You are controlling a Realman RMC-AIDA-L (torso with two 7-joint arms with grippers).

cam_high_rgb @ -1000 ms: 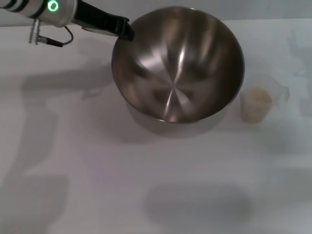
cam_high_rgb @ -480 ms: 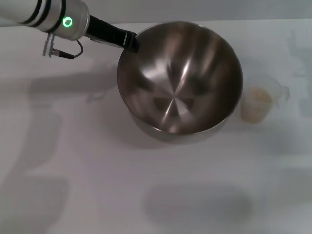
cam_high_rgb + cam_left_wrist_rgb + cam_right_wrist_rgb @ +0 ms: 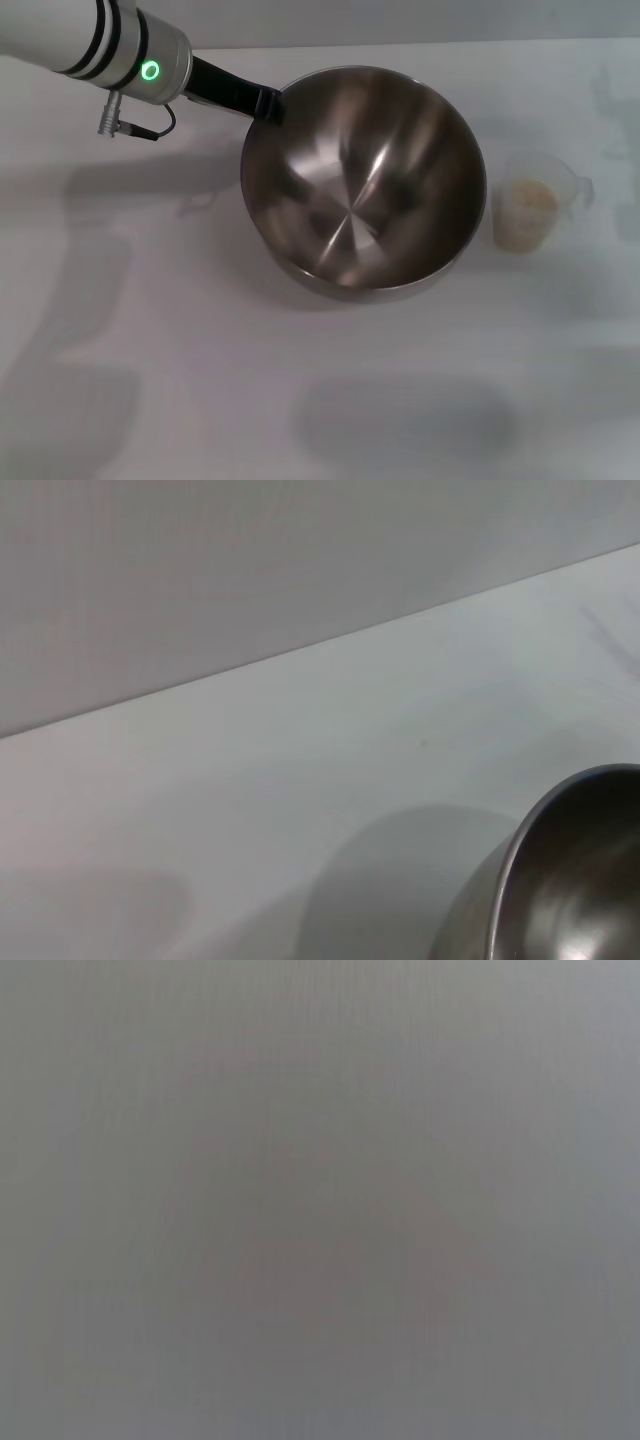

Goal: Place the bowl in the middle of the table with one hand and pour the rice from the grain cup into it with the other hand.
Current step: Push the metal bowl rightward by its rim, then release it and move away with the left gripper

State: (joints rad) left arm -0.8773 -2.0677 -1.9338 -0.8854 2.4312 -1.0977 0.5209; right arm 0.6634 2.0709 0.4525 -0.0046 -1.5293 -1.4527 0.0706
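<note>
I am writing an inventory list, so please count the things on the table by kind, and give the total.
Steel bowl: 1, held at its rim by the left gripper.
Clear plastic grain cup: 1, with rice inside, standing apart from the bowl on its right.
Total: 2 things on the white table.

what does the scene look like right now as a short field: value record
bowl: steel, empty, tilted, near mid-table
left gripper: at the bowl's far-left rim, gripping it
cup: clear plastic, upright, just right of the bowl, apart from it
rice: inside the cup, not poured yet
right gripper: not in view
table: white
</note>
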